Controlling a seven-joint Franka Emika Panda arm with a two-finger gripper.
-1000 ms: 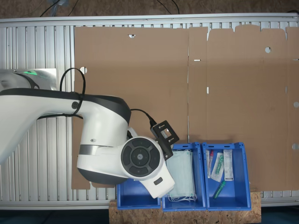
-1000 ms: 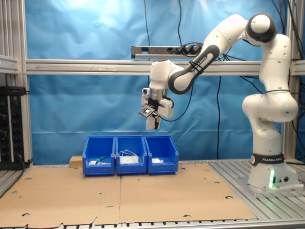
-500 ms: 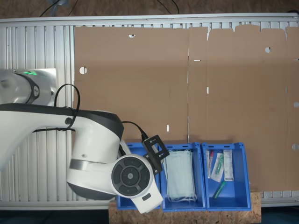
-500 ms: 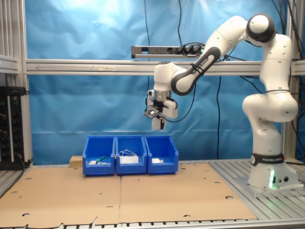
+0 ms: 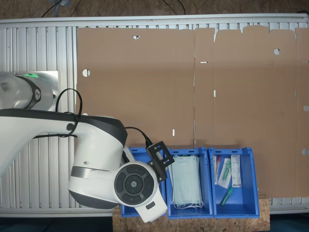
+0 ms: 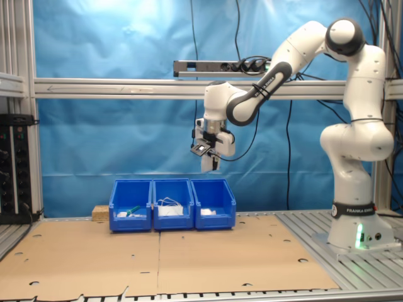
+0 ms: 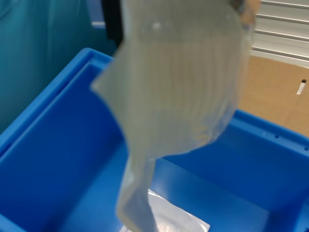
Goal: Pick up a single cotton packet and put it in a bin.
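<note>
one cotton packet (image 7: 183, 92) held, three blue bins (image 6: 172, 204)

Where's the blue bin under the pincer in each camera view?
First exterior view: end bin at the first exterior view's left, under the arm.
Second exterior view: end bin at the second exterior view's right, below the pincer.
Wrist view: its walls behind the hanging cotton packet.
Shared landmark: face masks next door, in both exterior views.

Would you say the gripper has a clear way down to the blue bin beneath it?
Probably yes: the gripper hangs above that blue bin, whose top is open, and nothing but the held cotton packet lies between them.
</note>
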